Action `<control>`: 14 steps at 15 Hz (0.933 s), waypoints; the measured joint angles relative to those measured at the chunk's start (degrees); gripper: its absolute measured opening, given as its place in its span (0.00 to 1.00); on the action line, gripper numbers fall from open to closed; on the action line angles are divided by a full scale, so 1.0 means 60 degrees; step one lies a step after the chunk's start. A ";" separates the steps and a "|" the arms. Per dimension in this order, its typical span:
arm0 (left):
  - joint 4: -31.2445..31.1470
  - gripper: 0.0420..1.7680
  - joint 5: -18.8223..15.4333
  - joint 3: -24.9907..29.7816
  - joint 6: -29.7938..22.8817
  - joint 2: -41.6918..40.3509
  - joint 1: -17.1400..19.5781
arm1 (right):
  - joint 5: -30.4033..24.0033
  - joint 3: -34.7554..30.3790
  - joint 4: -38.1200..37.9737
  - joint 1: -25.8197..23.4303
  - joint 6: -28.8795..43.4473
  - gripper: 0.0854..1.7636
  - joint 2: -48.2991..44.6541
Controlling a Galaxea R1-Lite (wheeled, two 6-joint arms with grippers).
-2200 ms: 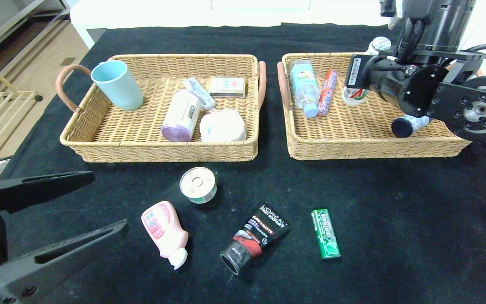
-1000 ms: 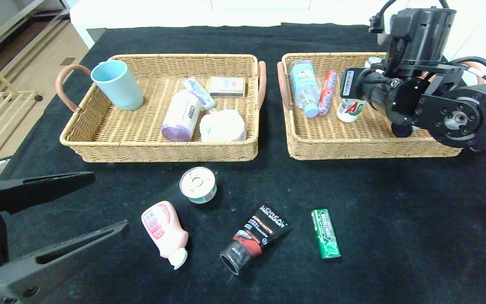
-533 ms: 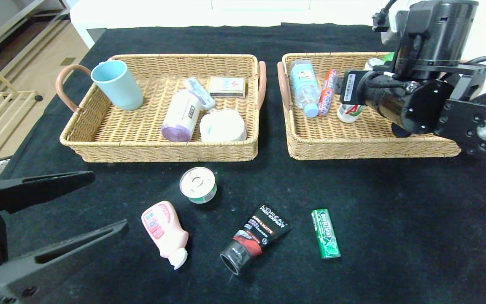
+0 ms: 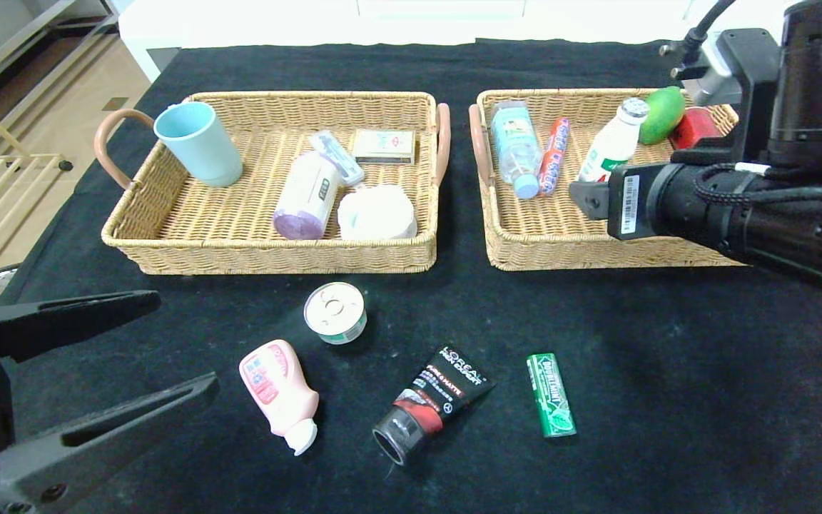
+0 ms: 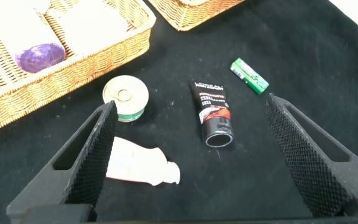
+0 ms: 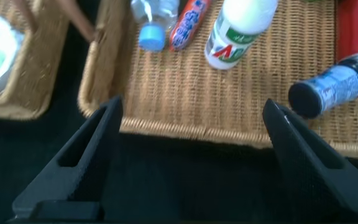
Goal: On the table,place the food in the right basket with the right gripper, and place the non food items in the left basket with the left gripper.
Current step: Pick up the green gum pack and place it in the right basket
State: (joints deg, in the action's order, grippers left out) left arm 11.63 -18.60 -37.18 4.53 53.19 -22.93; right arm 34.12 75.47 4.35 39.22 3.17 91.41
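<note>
The right arm (image 4: 739,214) hides part of the right basket (image 4: 525,250); the red can (image 4: 696,127) behind is half covered.

You've got open black cloth table (image 4: 668,385) right of the green gum pack (image 4: 551,395); the black tube (image 4: 431,404) crowds its left.

Black cloth table (image 4: 668,371): matt, lint-flecked. Both baskets (image 4: 268,253) (image 4: 596,250): rough woven wicker. Tin (image 4: 335,312), lower centre: shiny metal lid. Pink bottle (image 4: 279,392): smooth plastic. Gum pack (image 4: 551,395): glossy wrapper.
</note>
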 joint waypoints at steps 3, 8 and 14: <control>-0.0004 0.97 0.0000 0.0014 0.0000 0.0020 0.0000 | 0.0219 -0.0630 -0.0744 0.0764 0.0467 0.94 -0.0461; -0.0006 0.97 0.0004 0.0028 0.0028 0.0079 0.0134 | 0.0219 -0.1077 -0.2540 0.1719 0.1676 0.95 -0.0534; -0.0006 0.97 0.0000 0.0033 0.0112 0.0089 0.0203 | 0.0146 -0.1128 -0.2948 0.2477 0.2867 0.96 0.0321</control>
State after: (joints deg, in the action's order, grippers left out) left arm 11.59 -18.60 -36.99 5.21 53.72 -21.71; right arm 35.00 68.71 -13.34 54.08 20.37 93.33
